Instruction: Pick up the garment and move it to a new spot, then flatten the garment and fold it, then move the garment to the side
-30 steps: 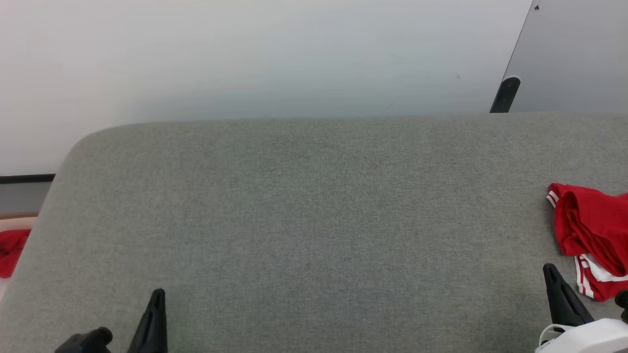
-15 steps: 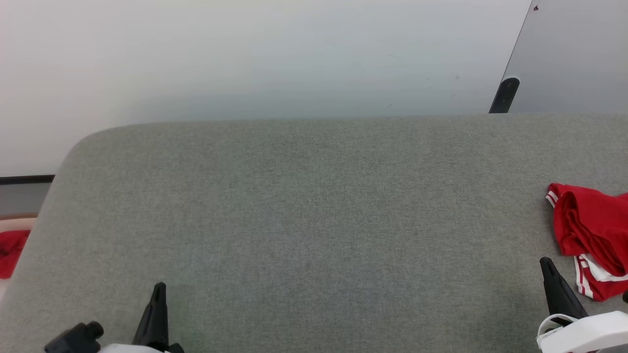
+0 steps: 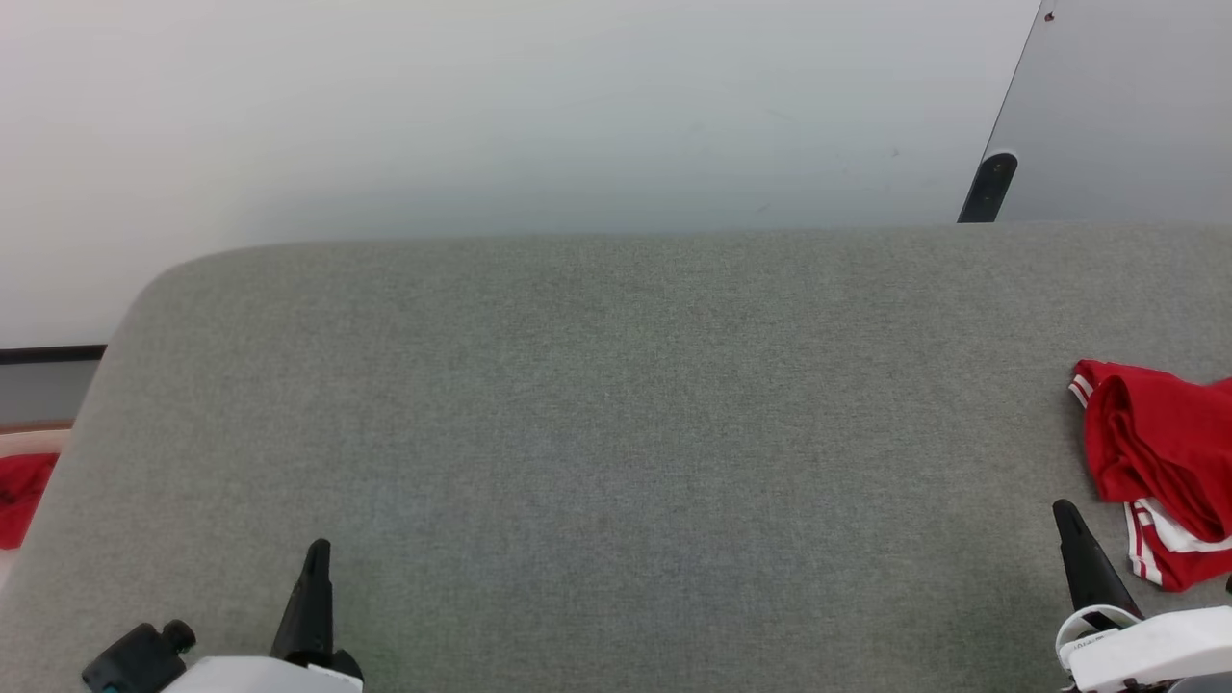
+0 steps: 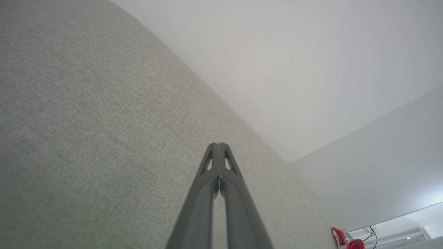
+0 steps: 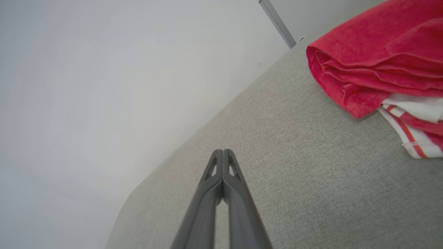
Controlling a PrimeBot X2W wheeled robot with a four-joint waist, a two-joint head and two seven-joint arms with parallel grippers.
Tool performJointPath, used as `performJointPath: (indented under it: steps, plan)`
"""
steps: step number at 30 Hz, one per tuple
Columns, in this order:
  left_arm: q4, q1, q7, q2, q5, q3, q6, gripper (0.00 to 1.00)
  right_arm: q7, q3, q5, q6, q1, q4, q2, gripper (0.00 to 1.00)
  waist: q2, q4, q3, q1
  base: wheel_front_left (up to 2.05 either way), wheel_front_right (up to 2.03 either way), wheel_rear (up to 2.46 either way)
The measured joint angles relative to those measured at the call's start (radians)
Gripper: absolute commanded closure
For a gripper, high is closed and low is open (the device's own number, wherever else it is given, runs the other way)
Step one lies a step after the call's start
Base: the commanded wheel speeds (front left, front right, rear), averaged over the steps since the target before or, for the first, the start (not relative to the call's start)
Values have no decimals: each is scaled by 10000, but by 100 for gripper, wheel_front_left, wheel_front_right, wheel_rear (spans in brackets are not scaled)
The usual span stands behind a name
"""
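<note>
The garment (image 3: 1160, 452), red with white-and-red striped trim, lies folded at the right edge of the grey padded surface (image 3: 616, 404), partly cut off by the head view's border. In the right wrist view the garment (image 5: 377, 58) lies to the upper right, showing its white lining. My right gripper (image 3: 1064, 510) is shut and empty, just left of the garment and apart from it; its tips (image 5: 223, 151) meet over bare grey fabric. My left gripper (image 3: 318, 549) is shut and empty at the lower left, its tips (image 4: 218, 144) pressed together above the surface.
A white wall rises behind the surface. A grey panel with a dark foot (image 3: 991, 188) stands at the back right. A red cloth scrap (image 3: 21, 496) lies off the surface's left edge. In the left wrist view, red items (image 4: 346, 240) sit far off.
Both grippers have crept a little farther up the head view, with more of their white wrists showing. The garment has not moved.
</note>
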Motion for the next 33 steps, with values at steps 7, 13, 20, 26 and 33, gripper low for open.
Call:
performJointPath:
  steps: [7,13,20,26,33]
  plan:
    - [79,-147,236,-67,-802,50,-8,100,86,-21,848,0,-121,125,77,100,0,-7,-7,0,0,0,0]
    - [138,-227,420,-121,-1436,94,-63,100,130,-38,1524,0,-204,219,113,100,0,-13,-12,-1,0,0,0]
    - [198,-383,616,-184,-2128,142,-75,100,176,-59,2257,0,-248,328,155,100,0,-20,-19,0,0,0,0]
    - [251,-452,773,-228,-2706,178,-79,100,240,-73,2851,0,-389,418,194,100,0,-27,-25,0,0,0,0]
    - [299,-578,940,-295,-3325,224,-90,100,274,-92,3492,0,-419,514,245,100,0,-34,-32,-1,0,0,0]
